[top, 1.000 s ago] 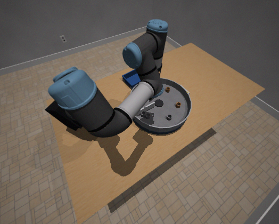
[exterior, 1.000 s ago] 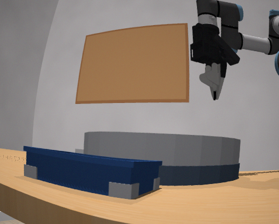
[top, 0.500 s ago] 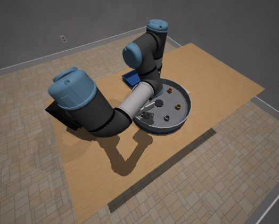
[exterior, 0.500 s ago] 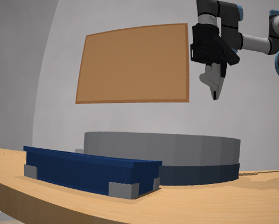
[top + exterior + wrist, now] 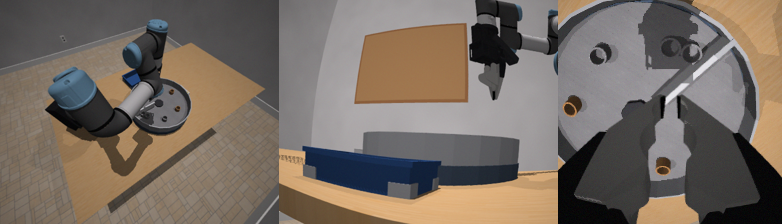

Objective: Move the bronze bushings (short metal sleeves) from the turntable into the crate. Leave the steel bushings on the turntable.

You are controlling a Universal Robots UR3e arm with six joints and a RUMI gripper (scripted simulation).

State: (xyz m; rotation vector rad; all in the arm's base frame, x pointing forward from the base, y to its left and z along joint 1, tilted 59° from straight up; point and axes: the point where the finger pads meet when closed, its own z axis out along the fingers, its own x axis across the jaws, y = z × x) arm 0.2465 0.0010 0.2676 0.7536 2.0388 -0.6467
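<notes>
- Above the turntable [image 5: 162,129] [image 5: 441,149] [image 5: 756,102]: gripper [image 5: 494,99] [image 5: 671,97], fingers nearly together, nothing between; raised, presumably to let the ring's load pass beneath.
- On the turntable: two bronze bushings, one near the rim [image 5: 178,108] [image 5: 572,106], one [image 5: 171,92] [image 5: 662,166] below the fingers in the wrist view; both awaiting transfer.
- Likewise: steel bushing [image 5: 164,118] [image 5: 598,54], meant to remain.
- Beside: blue crate [image 5: 131,78] [image 5: 359,168], probably near for short carries.
</notes>
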